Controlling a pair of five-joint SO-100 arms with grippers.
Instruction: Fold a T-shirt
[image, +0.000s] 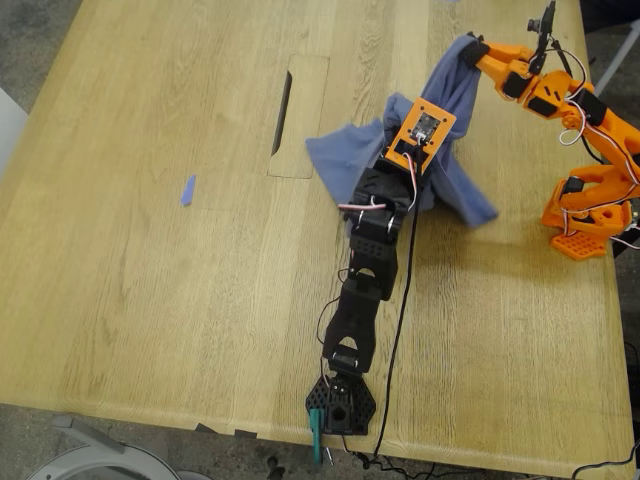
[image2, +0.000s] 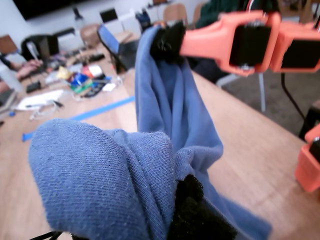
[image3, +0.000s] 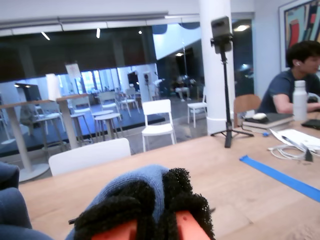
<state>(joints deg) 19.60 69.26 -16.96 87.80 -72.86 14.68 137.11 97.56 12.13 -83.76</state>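
My first end effector (image2: 187, 200) pinches the T-shirt (image: 455, 95) over the desk (image: 150, 280). My second end effector (image3: 150, 210) pinches it too.

1. The T-shirt (image: 463, 190) is slate-blue knit cotton, bunched and rumpled; no print or collar shows.
2. It sits toward the exterior view's upper right on the tabletop (image: 150, 300), part lying flat and part lifted off the wood.
3. One band of cloth rises in a taut, twisted strip to a pinched point high up (image2: 165, 80).
4. A second fold is gathered into a rounded wad (image2: 100, 170) nearer the lower pinch.
5. A flap spreads toward the exterior view's left, and another tails off toward the exterior view's lower right, both resting on the wood.
6. A rounded blue fold also shows in the second wrist view (image3: 137, 182).
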